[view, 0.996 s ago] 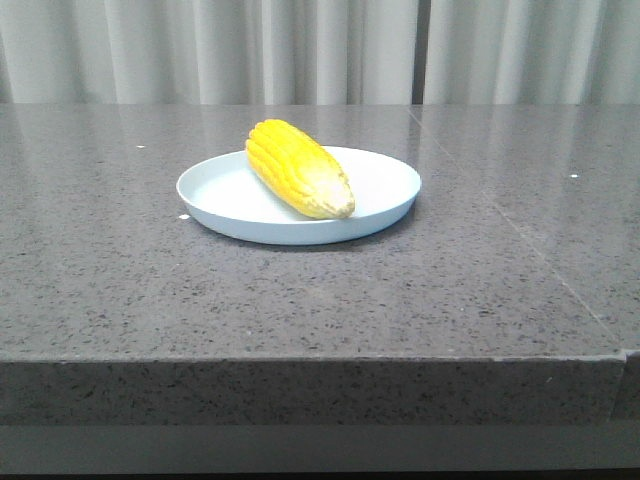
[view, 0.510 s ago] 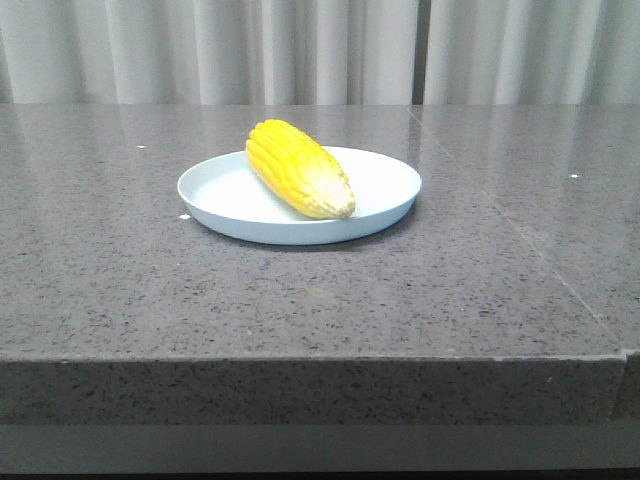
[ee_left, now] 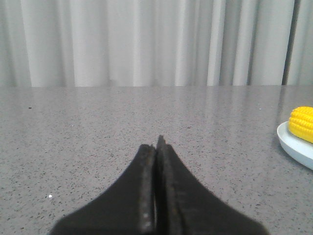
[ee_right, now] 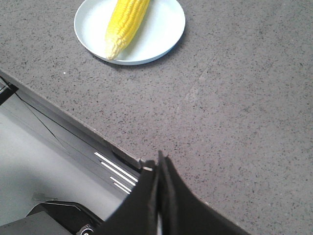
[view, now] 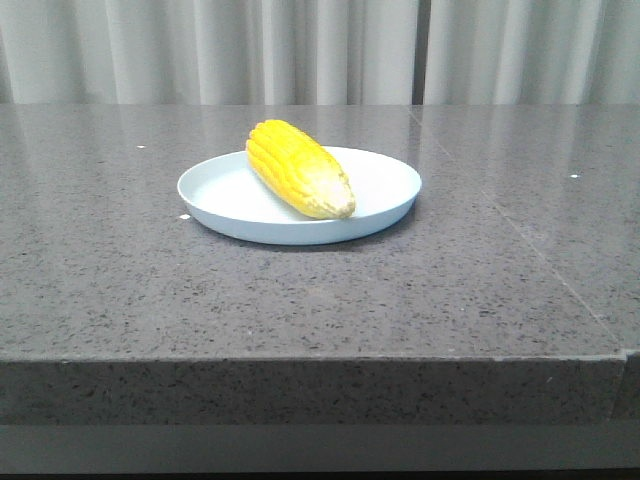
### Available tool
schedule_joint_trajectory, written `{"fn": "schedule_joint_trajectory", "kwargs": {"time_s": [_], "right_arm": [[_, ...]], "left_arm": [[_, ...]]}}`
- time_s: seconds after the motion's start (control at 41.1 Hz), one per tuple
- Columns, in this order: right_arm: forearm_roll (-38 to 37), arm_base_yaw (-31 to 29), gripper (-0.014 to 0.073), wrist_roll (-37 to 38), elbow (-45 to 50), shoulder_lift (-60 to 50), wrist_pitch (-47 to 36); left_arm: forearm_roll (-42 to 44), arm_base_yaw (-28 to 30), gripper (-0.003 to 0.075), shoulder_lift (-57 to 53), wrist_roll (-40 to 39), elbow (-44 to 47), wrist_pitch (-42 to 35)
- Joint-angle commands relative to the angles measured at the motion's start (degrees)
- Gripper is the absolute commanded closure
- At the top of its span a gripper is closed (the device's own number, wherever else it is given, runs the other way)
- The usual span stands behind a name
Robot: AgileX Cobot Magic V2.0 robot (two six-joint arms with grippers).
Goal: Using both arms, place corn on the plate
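Left claw (ee_left: 156, 147): you see its black fingers pressed together, empty, high over the speckled grey stone worktop (view: 300, 300).
Right claw (ee_right: 160, 164): clenched on nothing, near the worktop's front edge.
Corn: your bright yellow corn cob (view: 298, 167) lies on the round pale-blue plastic plate (view: 385, 185), whitish tip frontward.
Backdrop: pale pleated curtain (view: 320, 50).

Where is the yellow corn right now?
The corn lies on the plate in the front view, mid-table, slightly left of centre, pale tip toward the camera.

A speckled grey stone table (view: 300, 300) bears the plate (view: 385, 195), standing near its middle.
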Motion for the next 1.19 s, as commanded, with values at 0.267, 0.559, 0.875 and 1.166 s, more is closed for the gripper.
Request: {"fn": "schedule_joint_trajectory", "kwargs": {"time_s": [0.267,0.559,0.875,1.166], "right_arm": [[0.65,-1.56,0.0661,-0.15,1.59,-3.14,-5.04],[0.65,-21.12,0.0661,-0.2,23.18,-18.66,-34.78],[0.65,-29.36,0.0661,-0.15,44.8,-32.33,-57.34],[1.92,-29.61,0.0661,0.32,51.49,-32.25,-66.4]], "left_arm": [[-0.36,0.18,0.0741,-0.92,-0.45,1.3,-4.85],[-0.36,0.18,0.0741,-0.92,-0.45,1.3,-4.85],[-0.36,0.18,0.0741,-0.92,-0.45,1.3,-4.85],[-0.36,0.18,0.0741,-0.82,-0.45,1.3,-4.85]]}}
